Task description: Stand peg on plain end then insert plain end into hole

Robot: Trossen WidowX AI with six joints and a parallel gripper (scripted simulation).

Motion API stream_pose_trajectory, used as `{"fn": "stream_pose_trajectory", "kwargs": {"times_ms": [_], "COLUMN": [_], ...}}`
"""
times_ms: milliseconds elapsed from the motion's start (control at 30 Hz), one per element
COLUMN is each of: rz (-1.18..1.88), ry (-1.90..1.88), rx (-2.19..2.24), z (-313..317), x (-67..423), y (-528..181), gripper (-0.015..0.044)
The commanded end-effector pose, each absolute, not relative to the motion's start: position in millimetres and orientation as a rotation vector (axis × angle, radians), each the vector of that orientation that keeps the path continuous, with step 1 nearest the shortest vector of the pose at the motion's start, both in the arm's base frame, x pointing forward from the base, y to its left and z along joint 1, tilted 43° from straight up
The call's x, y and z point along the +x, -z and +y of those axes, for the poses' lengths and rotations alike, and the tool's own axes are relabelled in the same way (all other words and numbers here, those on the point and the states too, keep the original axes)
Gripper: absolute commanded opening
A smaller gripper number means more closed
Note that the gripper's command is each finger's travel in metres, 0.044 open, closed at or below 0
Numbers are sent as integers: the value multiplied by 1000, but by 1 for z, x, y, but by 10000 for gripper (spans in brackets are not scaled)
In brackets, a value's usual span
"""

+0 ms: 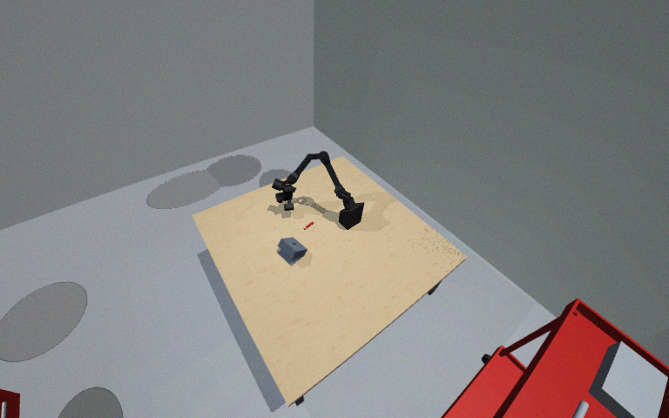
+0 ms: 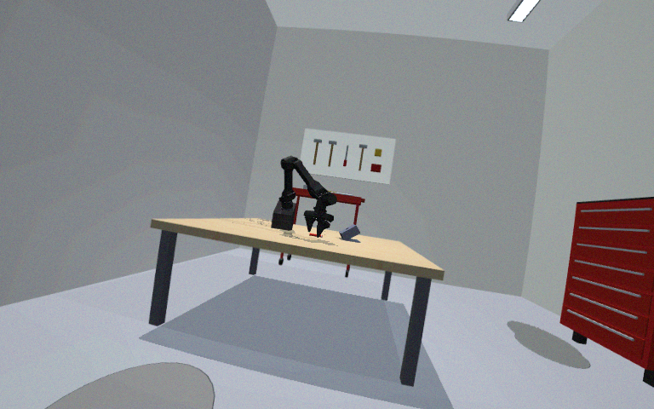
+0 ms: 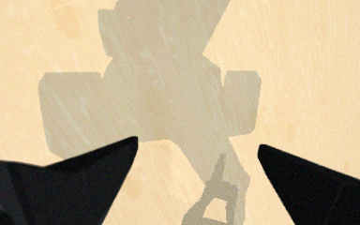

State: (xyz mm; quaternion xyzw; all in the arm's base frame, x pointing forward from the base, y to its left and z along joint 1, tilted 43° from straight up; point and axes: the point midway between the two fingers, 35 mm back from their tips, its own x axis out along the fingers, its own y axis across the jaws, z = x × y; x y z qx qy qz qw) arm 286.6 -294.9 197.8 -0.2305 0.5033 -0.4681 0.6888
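1. The gripper (image 1: 287,203) is wide apart and holds nothing. It points down at the table (image 1: 345,295), and the wrist view shows only bare wood and the arm's shadow between the two fingertips.

2. The peg (image 1: 307,225) lies flat on the table, between the arm's base (image 1: 351,215) and the panel (image 1: 292,249). It is well apart from the gripper, and the wrist view does not show it at all.

3. The step in hand, as I judge it, is the reach to the peg for the first pickup. The peg is not yet stood up.

4. To do it well, bring the gripper over the peg until it sits centred between the fingers in the wrist view.

5. Turn the wrist so the fingers close across the peg's width, not along its length.

6. The white band is too small to place here. Find it before gripping, since the plain end must go down.

7. Grip nearer the banded end, leaving the plain end free to meet the table.

8. Descend slowly, because a fingertip landing on the peg could roll it away.
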Motion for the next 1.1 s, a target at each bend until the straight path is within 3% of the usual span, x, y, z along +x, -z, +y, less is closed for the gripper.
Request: {"fn": "stream_pose_trajectory", "kwargs": {"times_ms": [0,267,567,1067], "rz": [1188,1317,1462,1473], "ry": [916,660,400,381], "rx": [-542,-634,-783,-795], "z": [-257,-176,-94,-98], "x": [300,307,281,281], "y": [-169,-119,-75,-62], "gripper": [440,440,440,440]}}
